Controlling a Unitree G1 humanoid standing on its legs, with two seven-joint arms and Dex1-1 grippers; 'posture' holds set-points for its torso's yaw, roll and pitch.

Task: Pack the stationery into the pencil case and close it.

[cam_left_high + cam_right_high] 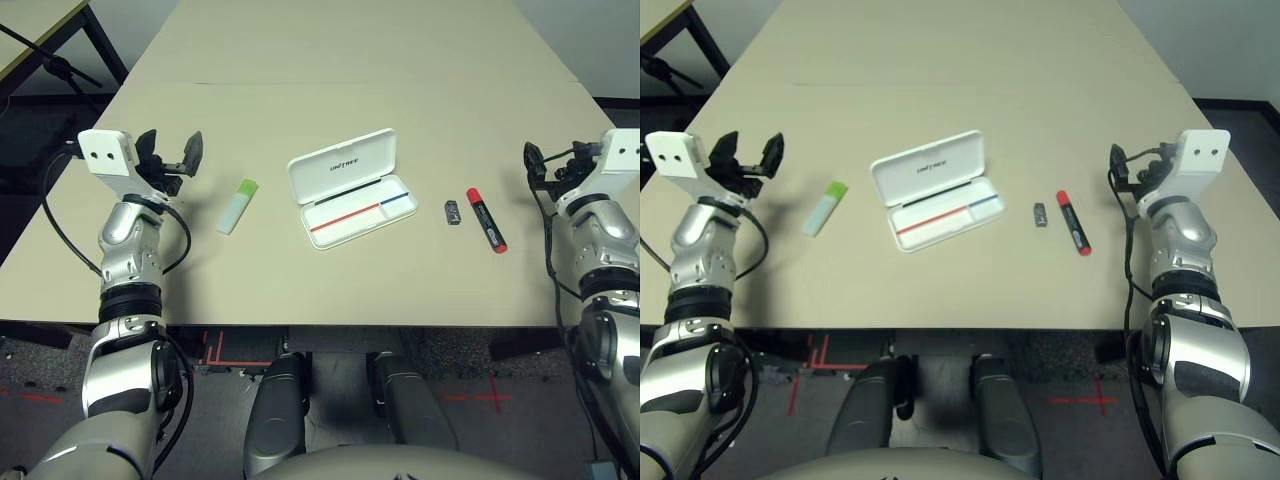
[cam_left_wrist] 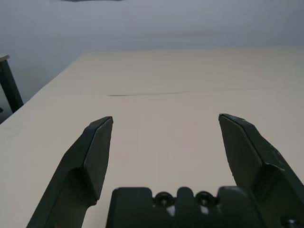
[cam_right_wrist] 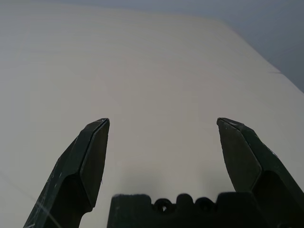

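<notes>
The white pencil case point(image 1: 352, 187) lies open at the table's middle, its lid with black lettering folded back and its tray with a red-and-blue stripe bare. A pale green-and-white highlighter point(image 1: 238, 206) rests to its left. To its right lie a tiny dark grey clip point(image 1: 452, 212) and a red marker point(image 1: 486, 219). My left gripper point(image 1: 170, 152) hovers open at the left, apart from the highlighter. At the right edge my right gripper point(image 1: 533, 164) is raised, also open, its fingers point(image 3: 92, 156) spread over bare table.
The beige table point(image 1: 350, 80) stretches far back, with a thin seam line point(image 2: 147, 94) across it. A dark stand and another table corner point(image 1: 40, 40) sit off the far left.
</notes>
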